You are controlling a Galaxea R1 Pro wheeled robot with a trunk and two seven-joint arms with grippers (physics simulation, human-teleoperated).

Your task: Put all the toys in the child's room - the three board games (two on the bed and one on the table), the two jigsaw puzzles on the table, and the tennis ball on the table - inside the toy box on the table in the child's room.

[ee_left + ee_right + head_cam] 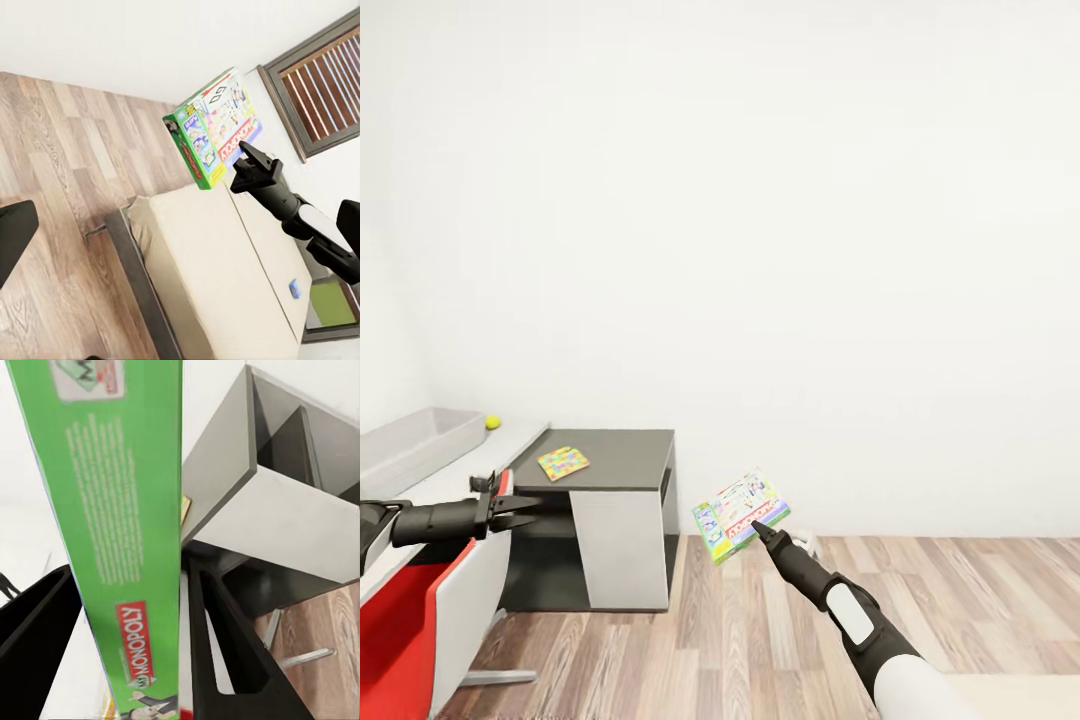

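Right claw [760,527] grips a green-edged board game [740,515] in mid-air; left claw [525,508] hangs empty, fingers wide open, beside the worktop [622,452] bearing a jigsaw puzzle [563,463].

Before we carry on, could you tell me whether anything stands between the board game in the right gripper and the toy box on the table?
The board game is clamped in the right gripper, off the desk's end. The toy box is at the far left. Between them lie the dark desk section with a jigsaw puzzle, the red chair and the left gripper.
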